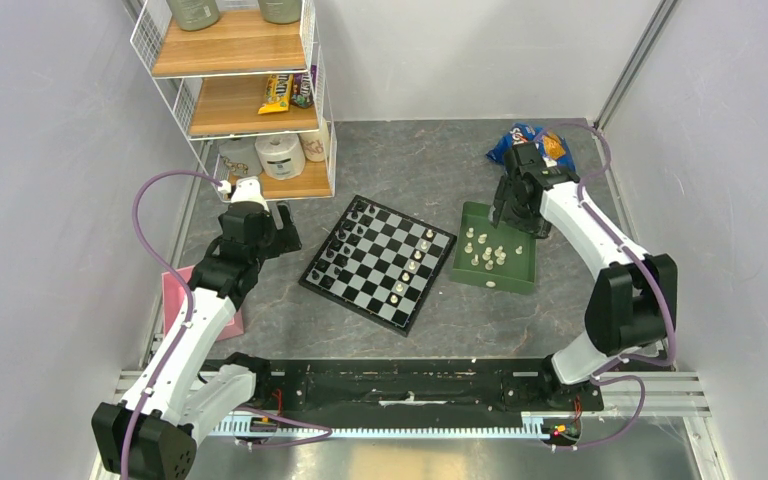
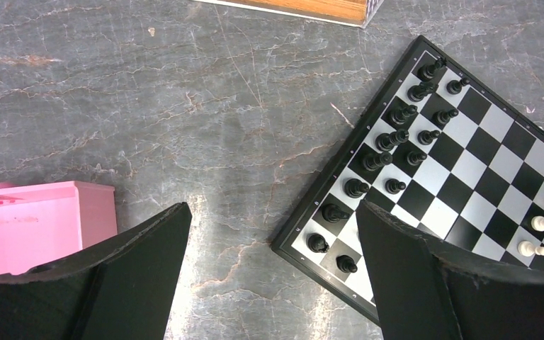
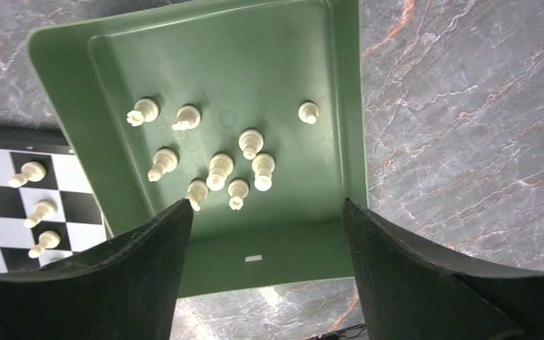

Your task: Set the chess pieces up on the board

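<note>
My right gripper (image 3: 265,205) hangs wide open over the green tray (image 3: 205,49), where nine cream chess pieces (image 3: 219,170) sit bunched. A few more line the edge of the board (image 1: 380,262) nearest the tray. I'd take the lone piece (image 3: 309,112), which is clear of its neighbours: drop straight down and pinch it low. The left gripper (image 2: 273,209) is open too, hovering over the table beside the black pieces (image 2: 397,134).

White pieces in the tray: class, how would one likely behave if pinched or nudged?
Probably light: each piece is tiny beside the tray. Likely to tip, standing tall on small bases. Round bodies may roll once toppled.
</note>
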Controlling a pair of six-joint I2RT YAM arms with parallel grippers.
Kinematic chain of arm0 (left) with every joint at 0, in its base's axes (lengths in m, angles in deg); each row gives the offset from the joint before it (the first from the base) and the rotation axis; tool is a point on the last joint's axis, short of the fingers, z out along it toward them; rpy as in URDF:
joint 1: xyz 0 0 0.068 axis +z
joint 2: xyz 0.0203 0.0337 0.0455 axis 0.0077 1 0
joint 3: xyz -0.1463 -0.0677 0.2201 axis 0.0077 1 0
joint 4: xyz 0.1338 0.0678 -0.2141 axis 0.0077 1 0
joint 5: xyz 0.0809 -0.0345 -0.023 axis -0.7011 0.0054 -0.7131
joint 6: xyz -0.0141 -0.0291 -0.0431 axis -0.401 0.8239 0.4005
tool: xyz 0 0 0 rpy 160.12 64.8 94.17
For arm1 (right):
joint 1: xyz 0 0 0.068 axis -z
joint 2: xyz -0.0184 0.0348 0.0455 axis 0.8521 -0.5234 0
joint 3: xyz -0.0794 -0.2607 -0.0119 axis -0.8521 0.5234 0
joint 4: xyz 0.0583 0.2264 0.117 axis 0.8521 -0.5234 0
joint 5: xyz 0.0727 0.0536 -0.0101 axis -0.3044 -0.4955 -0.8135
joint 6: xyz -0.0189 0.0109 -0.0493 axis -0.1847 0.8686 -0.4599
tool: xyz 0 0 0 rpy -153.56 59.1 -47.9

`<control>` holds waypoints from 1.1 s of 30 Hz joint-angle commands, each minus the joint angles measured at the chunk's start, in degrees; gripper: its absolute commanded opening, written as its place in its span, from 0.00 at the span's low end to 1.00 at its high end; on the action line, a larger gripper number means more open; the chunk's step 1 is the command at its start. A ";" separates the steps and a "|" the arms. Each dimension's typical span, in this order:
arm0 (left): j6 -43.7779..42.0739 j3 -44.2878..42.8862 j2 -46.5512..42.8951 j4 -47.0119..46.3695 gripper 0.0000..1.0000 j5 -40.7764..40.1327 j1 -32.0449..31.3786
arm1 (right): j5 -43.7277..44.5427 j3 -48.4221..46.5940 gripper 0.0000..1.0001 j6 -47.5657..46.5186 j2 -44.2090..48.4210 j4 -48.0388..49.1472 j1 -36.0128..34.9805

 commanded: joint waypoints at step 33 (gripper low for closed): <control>-1.17 -0.25 -0.08 -1.06 0.94 -0.52 0.22 | 2.17 4.09 0.40 2.60 -12.40 9.12 5.81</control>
